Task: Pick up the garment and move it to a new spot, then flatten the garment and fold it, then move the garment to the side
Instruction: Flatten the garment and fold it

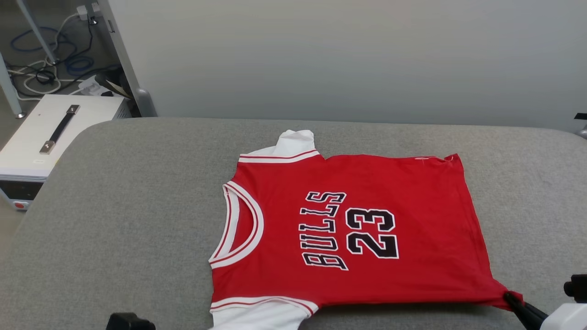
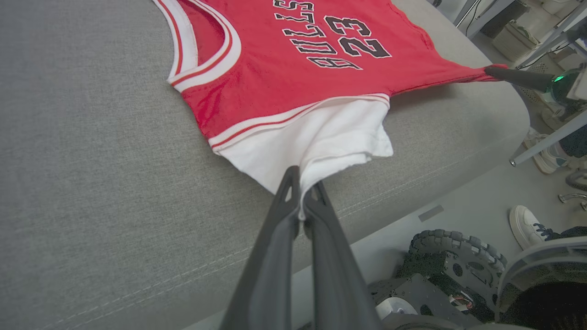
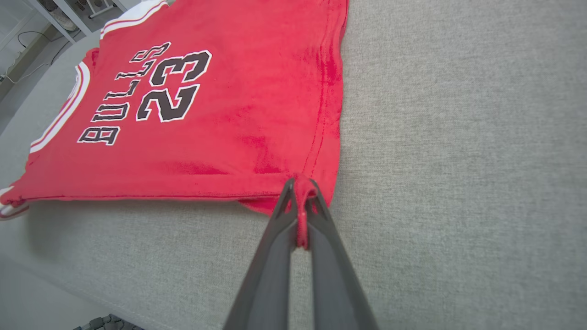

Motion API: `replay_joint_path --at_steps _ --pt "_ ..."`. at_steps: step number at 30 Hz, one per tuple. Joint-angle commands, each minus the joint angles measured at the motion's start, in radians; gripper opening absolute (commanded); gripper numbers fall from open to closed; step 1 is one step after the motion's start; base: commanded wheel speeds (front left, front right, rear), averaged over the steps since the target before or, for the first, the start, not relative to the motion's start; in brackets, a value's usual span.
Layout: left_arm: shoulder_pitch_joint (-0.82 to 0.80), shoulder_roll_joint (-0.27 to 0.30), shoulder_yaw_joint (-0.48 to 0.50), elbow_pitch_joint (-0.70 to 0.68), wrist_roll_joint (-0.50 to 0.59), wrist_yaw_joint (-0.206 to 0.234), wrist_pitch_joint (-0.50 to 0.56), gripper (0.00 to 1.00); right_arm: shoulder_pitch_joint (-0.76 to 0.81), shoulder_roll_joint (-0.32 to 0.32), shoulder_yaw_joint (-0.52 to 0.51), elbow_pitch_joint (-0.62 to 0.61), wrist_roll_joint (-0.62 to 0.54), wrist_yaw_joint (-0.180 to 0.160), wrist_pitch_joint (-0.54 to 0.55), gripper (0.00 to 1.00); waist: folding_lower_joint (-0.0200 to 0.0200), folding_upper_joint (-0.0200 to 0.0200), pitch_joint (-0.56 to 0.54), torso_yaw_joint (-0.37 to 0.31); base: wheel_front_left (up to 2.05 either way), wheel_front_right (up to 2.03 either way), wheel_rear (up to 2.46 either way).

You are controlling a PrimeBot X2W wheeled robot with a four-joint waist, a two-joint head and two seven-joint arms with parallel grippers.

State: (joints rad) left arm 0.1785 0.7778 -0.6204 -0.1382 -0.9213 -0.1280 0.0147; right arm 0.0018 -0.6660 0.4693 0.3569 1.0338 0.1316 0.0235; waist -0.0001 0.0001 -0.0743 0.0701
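Roughly, from left to right.

Item one: a white case (image 1: 59,133) with a black strap handle stands on the floor beside the table's left end. Loose cables (image 1: 41,73) lie on the floor behind it.

Item two: the table (image 1: 128,220) is covered in grey fabric and rounded at its corners, with a pale wall (image 1: 348,59) behind it.

Item three: the left claw (image 2: 302,188) is clenched on the edge of the garment's near white sleeve (image 2: 321,142) at the table's near edge. The cloth is pinched between its two dark fingers (image 2: 275,247).

Item four: the garment (image 1: 348,229) is a red jersey lying front up in the middle of the table. Its collar points toward the robot's left and its hem toward the right, so the lettering BULLS and 23 reads sideways. The far white sleeve (image 1: 296,142) is bunched at the far edge.

Item five: the right claw (image 1: 511,300) is clamped on the near hem corner, which is drawn out into a point toward it. The right wrist view shows red cloth caught in its grip.

Below the table's near edge, past the left claw, are a knobbly wheel (image 2: 458,250) of the robot's base and a person's white shoe (image 2: 527,224).
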Motion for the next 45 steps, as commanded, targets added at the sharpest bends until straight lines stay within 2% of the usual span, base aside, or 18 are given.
replay_joint_path --at_steps 1,7,15,22,30,45 --pt "-0.037 0.001 0.014 -0.006 0.012 -0.002 -0.015 0.00 0.006 -0.002 -0.022 -0.019 -0.015 -0.001 0.008 0.00 0.0001 -0.0001 0.020 -0.002 0.00 0.00 0.00" --pt "-0.165 -0.021 0.035 -0.012 0.057 -0.002 -0.021 0.00 -0.022 0.013 -0.118 -0.104 -0.065 -0.001 0.067 0.00 0.0001 -0.0001 0.077 -0.006 0.00 0.00 0.00" --pt "-0.341 -0.060 0.042 0.048 0.076 -0.002 0.035 0.00 -0.114 0.057 -0.199 -0.165 -0.157 -0.001 0.184 0.00 0.0001 -0.0001 0.166 -0.028 0.00 0.00 0.00" --pt "-0.468 -0.092 0.035 0.147 0.081 -0.002 0.070 0.00 -0.202 0.111 -0.237 -0.141 -0.238 -0.001 0.254 0.00 0.0001 -0.0001 0.249 -0.043 0.00 0.00 0.00" --pt "-0.590 -0.118 -0.011 0.270 0.089 -0.003 0.087 0.00 -0.277 0.152 -0.251 -0.113 -0.294 -0.001 0.284 0.00 0.0001 -0.0001 0.319 -0.051 0.00 0.00 0.00" --pt "-0.735 -0.183 -0.118 0.506 0.071 -0.003 0.011 0.00 -0.354 0.181 -0.237 -0.026 -0.345 -0.001 0.282 0.00 0.0001 -0.0001 0.366 -0.056 0.00 0.00 0.00"
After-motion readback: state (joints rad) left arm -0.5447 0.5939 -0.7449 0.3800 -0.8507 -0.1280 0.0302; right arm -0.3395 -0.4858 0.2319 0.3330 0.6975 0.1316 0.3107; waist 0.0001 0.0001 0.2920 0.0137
